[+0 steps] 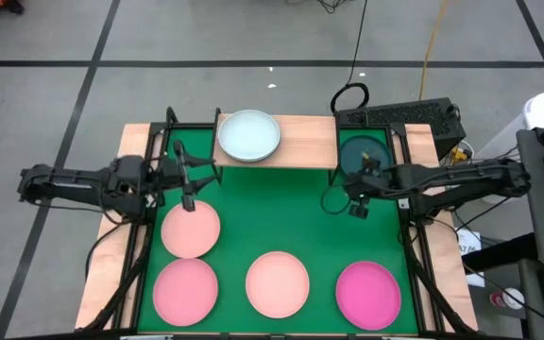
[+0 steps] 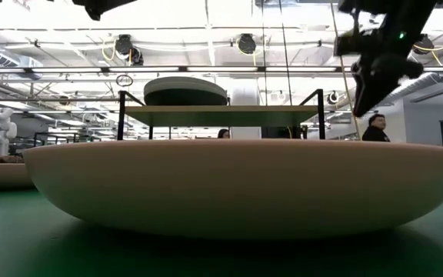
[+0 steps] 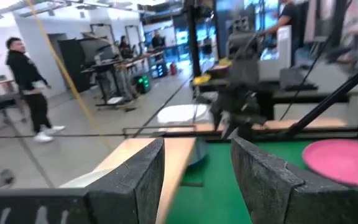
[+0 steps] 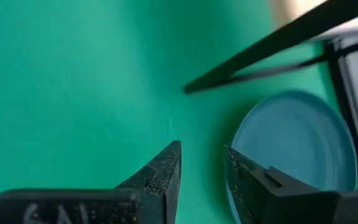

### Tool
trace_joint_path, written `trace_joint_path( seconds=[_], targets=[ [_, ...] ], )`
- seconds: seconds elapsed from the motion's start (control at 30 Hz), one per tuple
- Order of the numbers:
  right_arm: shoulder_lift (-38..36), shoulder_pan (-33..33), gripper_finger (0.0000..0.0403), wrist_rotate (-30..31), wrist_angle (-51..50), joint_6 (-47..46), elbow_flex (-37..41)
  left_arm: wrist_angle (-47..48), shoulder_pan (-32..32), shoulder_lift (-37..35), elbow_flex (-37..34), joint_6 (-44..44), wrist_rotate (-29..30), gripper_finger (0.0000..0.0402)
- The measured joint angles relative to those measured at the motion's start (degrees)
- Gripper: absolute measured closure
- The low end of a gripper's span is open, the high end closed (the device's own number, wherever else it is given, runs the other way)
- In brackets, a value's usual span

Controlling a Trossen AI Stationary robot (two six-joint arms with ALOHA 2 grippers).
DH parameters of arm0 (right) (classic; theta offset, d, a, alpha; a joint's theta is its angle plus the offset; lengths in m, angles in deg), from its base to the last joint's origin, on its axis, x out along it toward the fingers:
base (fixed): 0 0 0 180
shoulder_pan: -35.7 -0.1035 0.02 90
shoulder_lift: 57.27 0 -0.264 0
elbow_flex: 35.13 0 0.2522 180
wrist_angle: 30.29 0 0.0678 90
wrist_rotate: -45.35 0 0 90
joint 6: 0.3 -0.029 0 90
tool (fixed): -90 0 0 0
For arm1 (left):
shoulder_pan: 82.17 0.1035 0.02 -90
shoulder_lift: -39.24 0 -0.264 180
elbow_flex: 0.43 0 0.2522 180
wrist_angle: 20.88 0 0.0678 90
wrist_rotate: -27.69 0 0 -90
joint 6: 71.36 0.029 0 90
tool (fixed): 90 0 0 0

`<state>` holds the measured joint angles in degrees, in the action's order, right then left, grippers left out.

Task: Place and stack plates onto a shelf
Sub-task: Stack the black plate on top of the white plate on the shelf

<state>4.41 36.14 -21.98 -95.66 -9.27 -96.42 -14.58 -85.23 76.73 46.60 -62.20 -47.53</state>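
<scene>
Hovering above the green table (image 1: 272, 212) just beside the dark teal plate (image 1: 365, 154), the right gripper (image 1: 358, 200) carries nothing; its fingers (image 4: 160, 171) stand a little apart with only bare green between them. In the right wrist view the teal plate (image 4: 294, 146) lies flat on the green, close to one fingertip but not touching it, beside the shelf's black leg (image 4: 260, 59).

The shelf (image 1: 300, 140), a light-wood board on thin black legs, stands at the far edge of the table and already bears a pale mint-white stack (image 1: 248, 135) at its left end, leaving the right end bare. Four more plates rest on the green nearer the camera: a peach plate (image 1: 191, 229), a pink plate (image 1: 185, 288), a second peach plate (image 1: 277, 283) and a magenta plate (image 1: 368, 295), the first two all but touching, the others apart.

The left gripper (image 1: 189, 179) waits over the table near the shelf's left legs, fingers (image 3: 135, 180) partly open and empty.

The plates look rigid, light and smooth-glazed, probably slippery and liable to chip if dropped. The shallow upturned rim seems the only purchase, with one finger going under the lip and one inside. A pinch at the rim would let the plate tilt, so it would want a firm, level carry.
</scene>
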Motion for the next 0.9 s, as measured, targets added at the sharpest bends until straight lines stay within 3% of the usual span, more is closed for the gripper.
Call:
trace_joint_path(
  seconds=[0.27,0.47,0.77,0.9],
  targets=[
    [9.8,4.7,0.0298,1.0,-0.9,-0.4,1.1,-17.4,-3.5,0.0,-6.9,2.3,0.2,0.0211],
    [12.5,9.3,0.0298,4.3,1.6,1.1,5.5,-16.8,-4.7,0.0,-7.1,2.3,0.3,0.0211],
    [12.6,16.8,0.0298,2.7,8.8,4.5,7.5,-16.5,-5.3,0.0,-7.1,1.0,0.3,0.0211],
    [12.6,19.3,0.0298,-1.3,12.6,6.8,10.4,-16.4,-5.3,0.0,-7.1,0.9,0.3,0.0211]
  ],
)
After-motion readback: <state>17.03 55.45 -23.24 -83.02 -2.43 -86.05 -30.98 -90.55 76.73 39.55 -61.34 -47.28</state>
